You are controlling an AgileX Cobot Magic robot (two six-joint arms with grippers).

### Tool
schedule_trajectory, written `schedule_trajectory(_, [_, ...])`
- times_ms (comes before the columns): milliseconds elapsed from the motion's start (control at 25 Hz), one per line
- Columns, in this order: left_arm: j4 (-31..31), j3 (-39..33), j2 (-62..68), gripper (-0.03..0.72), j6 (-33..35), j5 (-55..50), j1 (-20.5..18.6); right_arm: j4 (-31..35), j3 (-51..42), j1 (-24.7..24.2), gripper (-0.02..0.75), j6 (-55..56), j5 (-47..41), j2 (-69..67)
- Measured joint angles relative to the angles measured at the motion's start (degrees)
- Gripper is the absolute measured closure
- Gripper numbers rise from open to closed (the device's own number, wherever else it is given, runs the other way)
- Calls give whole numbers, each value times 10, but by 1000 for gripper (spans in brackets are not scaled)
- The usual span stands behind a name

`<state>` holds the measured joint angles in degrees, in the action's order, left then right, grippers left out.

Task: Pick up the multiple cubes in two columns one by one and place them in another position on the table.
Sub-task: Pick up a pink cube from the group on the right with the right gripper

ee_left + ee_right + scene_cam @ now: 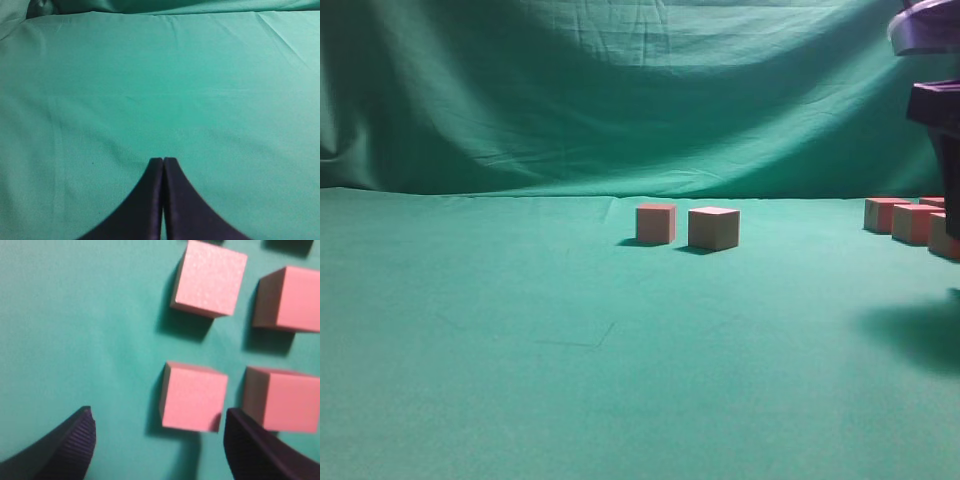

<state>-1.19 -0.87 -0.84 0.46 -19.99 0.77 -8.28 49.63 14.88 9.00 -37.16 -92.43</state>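
Observation:
Two cubes (656, 223) (713, 228) stand side by side on the green table (570, 340) at mid-depth. Several more cubes (916, 222) sit in columns at the far right, under my right arm. In the right wrist view my right gripper (159, 432) is open and empty, hovering above the columns; one pink cube (193, 396) lies between its fingers, nearer the right finger, with others (210, 277) (282, 399) around it. My left gripper (163, 161) is shut and empty over bare cloth; it does not show in the exterior view.
A draped green cloth backdrop (620, 90) hangs behind the table. My right arm's dark body (932, 100) fills the upper right corner and casts a shadow (915, 335) on the cloth.

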Motion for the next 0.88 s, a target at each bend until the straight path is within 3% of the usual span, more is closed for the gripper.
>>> schedule_trajectory(840, [0,0,0,688,0,0,0,-22,27,0,198,7,13,-68])
schedule_trajectory(880, [0,0,0,688,0,0,0,-22,28,0,239,7,13,-69])
